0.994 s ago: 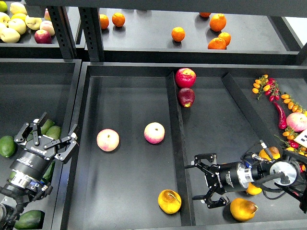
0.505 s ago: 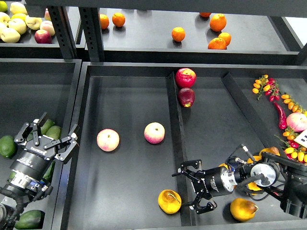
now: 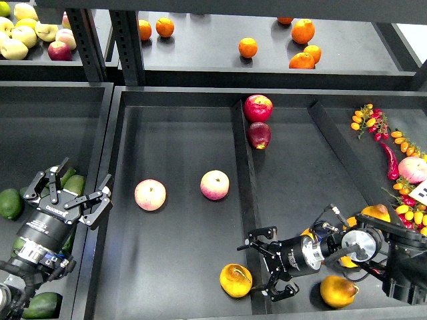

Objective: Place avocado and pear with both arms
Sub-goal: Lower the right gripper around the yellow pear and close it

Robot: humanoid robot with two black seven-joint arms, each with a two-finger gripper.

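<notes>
While the left tool (image 3: 75, 191) is hovering with its fingers spread wide and nothing between them, it is hanging over the left bin, just above a cluster of green avocados. One avocado (image 3: 9, 203) is lying at the far left edge of that bin, another avocado (image 3: 73, 185) is peeking out beside the tool's fingers, and a third (image 3: 41, 305) is resting near the bottom edge by the arm's base. None of them is being touched by the fingers, as far as the head view is showing.

Across the divider, two round pink-cream fruits (image 3: 150, 195) are sitting apart from each other on the floor of the middle tray (image 3: 180, 133). Lower down, the pear (image 3: 235, 280) is lying near the tray's front edge, right beside the ridge (image 3: 244, 193) that is separating this compartment from the next.

Farther right, the right tool (image 3: 263, 265) is reaching leftward over that ridge with its fingers parted and empty, its tips just beside the pear; whether they are touching it cannot be told. Another yellow-orange pear (image 3: 339, 291) is resting below the right arm. Two red apples (image 3: 258, 108) are sitting at the ridge's far end.
</notes>
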